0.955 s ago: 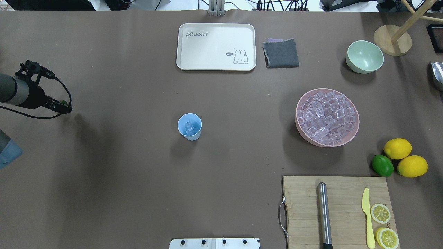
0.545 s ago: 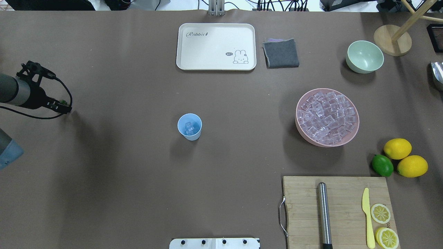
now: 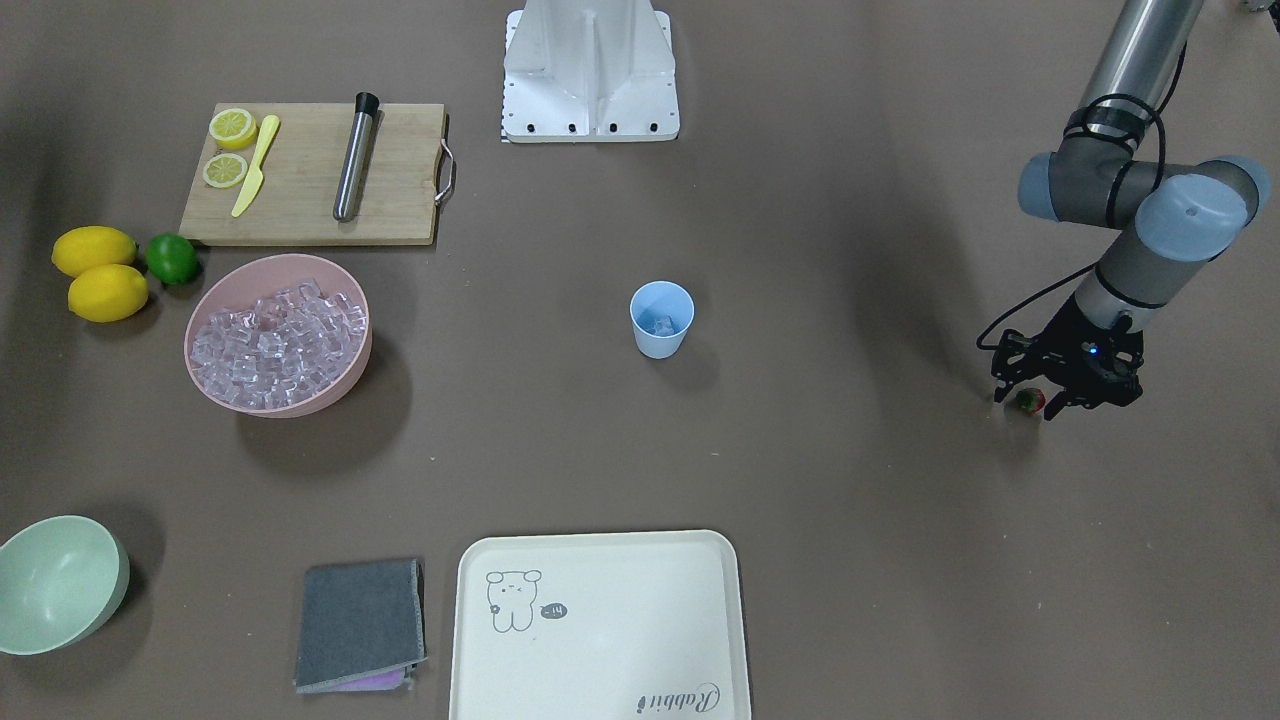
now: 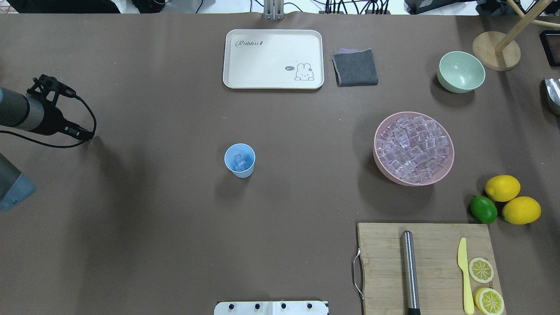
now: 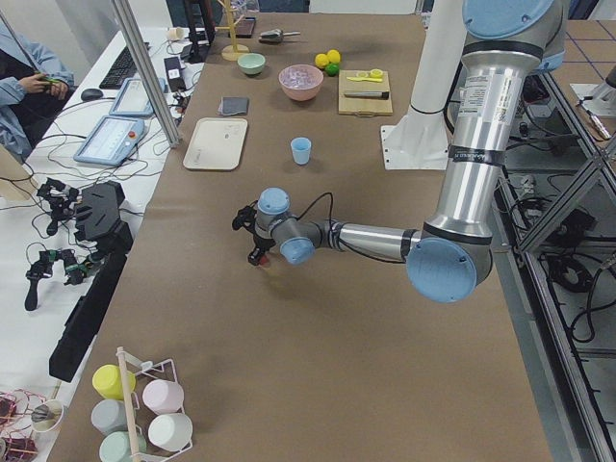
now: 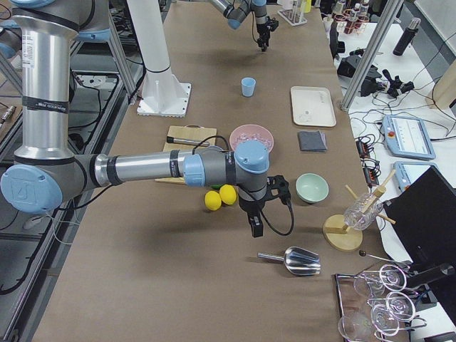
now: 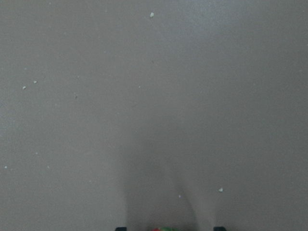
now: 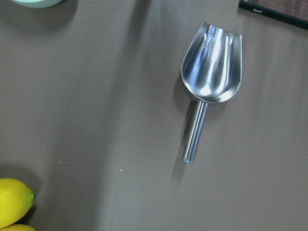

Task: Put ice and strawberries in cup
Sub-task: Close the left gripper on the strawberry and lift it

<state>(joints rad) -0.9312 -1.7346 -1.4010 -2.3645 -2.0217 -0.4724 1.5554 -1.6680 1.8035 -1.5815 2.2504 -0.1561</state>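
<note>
Ice (image 4: 239,162) lies in the cup (image 3: 659,345) (tray (image 4: 262,61) behind)

Tally of what lies on the table (image 4: 131,218)

One blue cup (image 4: 239,160), several more cups on a rack, one strawberry (image 3: 1029,401), and one pink bowl (image 4: 375,151) heaped with ice cubes (image 4: 413,146) too many to count; a few more cubes sit in the blue cup, their number unclear. One pale green bowl (image 4: 461,72), one tray (image 4: 267,61), one grey cloth (image 4: 355,67). One cutting board (image 4: 380,262) carries one metal rod (image 4: 410,271), one yellow knife (image 4: 465,275) and two lemon halves (image 4: 481,270). Beside it are two whole lemons (image 4: 502,187) and one lime (image 4: 483,209). One metal scoop (image 8: 211,82), one wooden stand (image 4: 496,50).
</note>
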